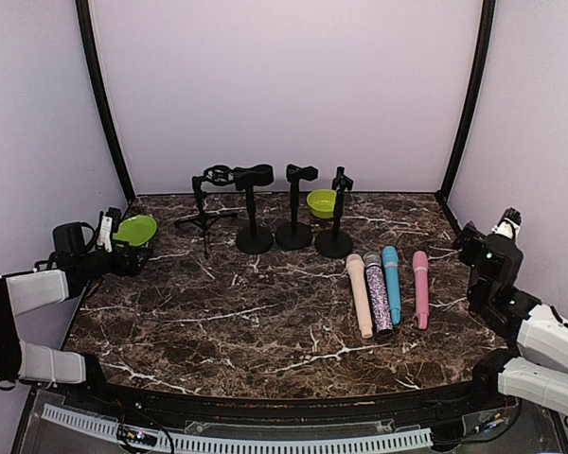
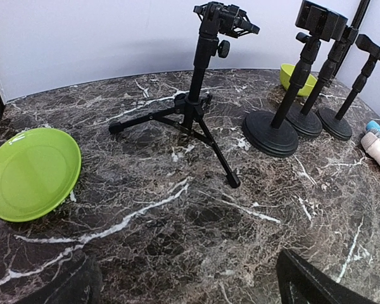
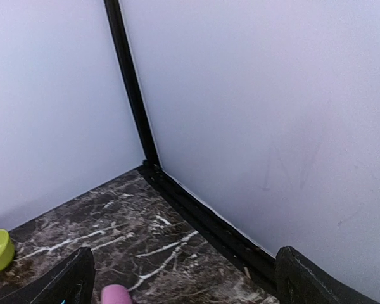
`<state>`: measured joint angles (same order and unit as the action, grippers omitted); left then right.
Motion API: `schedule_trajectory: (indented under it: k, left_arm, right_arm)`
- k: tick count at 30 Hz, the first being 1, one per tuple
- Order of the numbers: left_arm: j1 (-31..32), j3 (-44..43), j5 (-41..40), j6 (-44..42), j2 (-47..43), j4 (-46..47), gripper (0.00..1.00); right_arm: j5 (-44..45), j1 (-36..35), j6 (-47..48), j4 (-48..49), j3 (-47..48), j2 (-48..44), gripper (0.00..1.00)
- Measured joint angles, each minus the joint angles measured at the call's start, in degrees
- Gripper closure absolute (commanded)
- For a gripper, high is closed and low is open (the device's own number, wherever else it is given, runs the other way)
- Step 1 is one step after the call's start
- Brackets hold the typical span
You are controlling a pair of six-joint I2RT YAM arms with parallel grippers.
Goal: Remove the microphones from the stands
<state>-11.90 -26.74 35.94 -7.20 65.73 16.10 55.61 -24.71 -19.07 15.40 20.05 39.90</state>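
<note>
Several microphones lie side by side on the marble at the right: a peach one (image 1: 360,295), a glittery grey one (image 1: 378,291), a blue one (image 1: 391,282) and a pink one (image 1: 420,288). Along the back stand a black tripod stand (image 1: 205,210) with a shock mount and three round-base stands (image 1: 254,236) (image 1: 293,232) (image 1: 334,241). I see no microphone in any of their clips. My left gripper (image 1: 131,259) hovers open at the left edge, facing the tripod stand (image 2: 196,107). My right gripper (image 1: 470,236) is open at the right edge, just past the pink microphone (image 3: 116,295).
A green plate (image 1: 134,229) lies at the back left beside my left gripper (image 2: 187,292). A green bowl (image 1: 321,201) sits between the two right-hand stands. The black corner post (image 3: 130,82) and the right wall stand close to my right gripper (image 3: 183,288).
</note>
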Motion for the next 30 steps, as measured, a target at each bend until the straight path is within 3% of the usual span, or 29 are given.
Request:
schedule_trajectory:
  k: [6, 14, 23, 30]
  left_arm:
    - [0.00, 5.07, -0.44, 2.62, 11.37, 20.44, 0.01]
    - [-0.48, 7.67, -2.12, 5.99, 22.34, 42.40, 0.01]
    - [-0.48, 7.78, -2.86, 6.69, 22.88, 48.76, 0.01]
    - [0.59, 6.86, -4.79, 6.25, 23.08, 47.39, 0.01]
  right_arm:
    - [1.42, 6.03, 5.09, 7.98, -9.53, -0.90, 0.00]
    - [-4.57, 13.94, 9.03, 27.74, -14.60, 13.97, 0.00]
    - [-17.35, 18.40, 12.79, 49.86, -13.53, 38.25, 0.00]
    - [-26.64, 19.23, 15.78, 60.00, -11.98, 46.49, 0.00]
